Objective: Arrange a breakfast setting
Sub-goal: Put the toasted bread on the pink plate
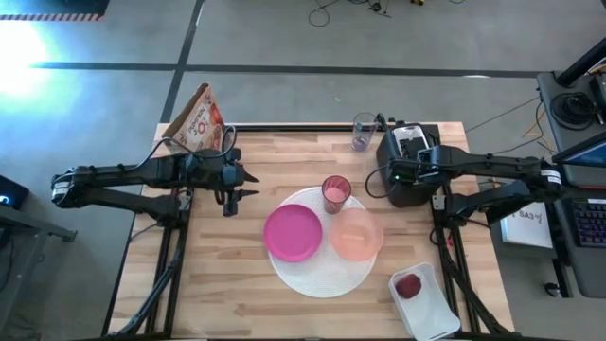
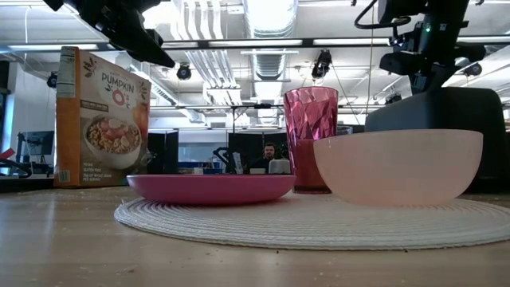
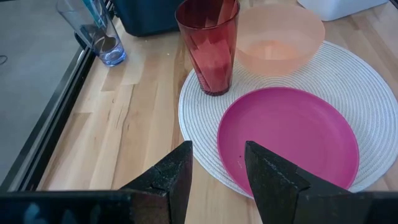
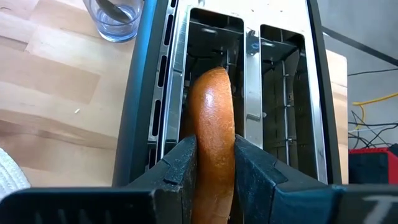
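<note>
A large white round disc [image 1: 322, 248] lies on the table. On it rest a small magenta plate [image 1: 293, 232], a translucent peach bowl [image 1: 356, 234] and a pink tumbler [image 1: 335, 193]. A cereal box [image 1: 197, 120] stands at the far left. A small red fruit [image 1: 409, 286] lies in a white tray [image 1: 426, 303]. My right gripper [image 4: 215, 163] is over the black toaster [image 1: 409, 163], shut on a bagel [image 4: 212, 118] standing in its slot. My left gripper [image 3: 216, 167] is open and empty, left of the disc. My right gripper pinches the bagel's two flat faces [image 4: 214, 155] between its two fingers, at the bagel's upper part. The fingers come from above. The bagel stands on edge, its lower part still down in the toaster's left slot [image 4: 205, 37].
A clear glass [image 1: 364, 131] with a spoon stands at the far edge beside the toaster. A person shows far off in the room behind the table in the low view [image 2: 271, 155]. Bare wood lies at the near left of the table [image 1: 218, 284].
</note>
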{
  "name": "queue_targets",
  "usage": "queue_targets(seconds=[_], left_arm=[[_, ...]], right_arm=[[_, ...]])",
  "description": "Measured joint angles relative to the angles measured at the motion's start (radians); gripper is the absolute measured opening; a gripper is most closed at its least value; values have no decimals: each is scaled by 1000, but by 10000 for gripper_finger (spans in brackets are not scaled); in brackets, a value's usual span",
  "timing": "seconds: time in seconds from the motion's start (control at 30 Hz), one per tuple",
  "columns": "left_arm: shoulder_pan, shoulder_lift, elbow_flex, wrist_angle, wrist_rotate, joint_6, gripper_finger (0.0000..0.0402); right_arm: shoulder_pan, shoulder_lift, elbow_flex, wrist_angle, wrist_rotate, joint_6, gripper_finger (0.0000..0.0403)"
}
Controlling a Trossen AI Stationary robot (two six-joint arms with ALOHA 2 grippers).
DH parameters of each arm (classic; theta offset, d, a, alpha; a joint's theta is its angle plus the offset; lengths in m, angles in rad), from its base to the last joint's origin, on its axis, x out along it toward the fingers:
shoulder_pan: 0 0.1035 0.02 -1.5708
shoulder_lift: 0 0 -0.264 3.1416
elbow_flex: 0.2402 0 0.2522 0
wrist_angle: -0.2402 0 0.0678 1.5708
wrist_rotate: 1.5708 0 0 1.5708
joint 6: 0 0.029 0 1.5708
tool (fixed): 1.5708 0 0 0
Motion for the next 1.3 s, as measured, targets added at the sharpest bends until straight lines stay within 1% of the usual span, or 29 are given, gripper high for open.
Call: queue_targets(seconds=[0.23,0.37,0.57,1.03,1.3], left_arm=[[0,0,0,0,0,0,130],[0,0,0,0,0,0,130],[0,0,0,0,0,0,130],[0,0,0,0,0,-8,130],[0,0,0,1,0,-8,130]], right_arm=[[-1,0,-2,3,-6,-10,52],[-1,0,-2,3,-8,-14,41],[-1,-15,-3,4,-14,-27,39],[0,-98,-3,0,-14,-26,38],[0,-99,46,-5,28,-53,38]])
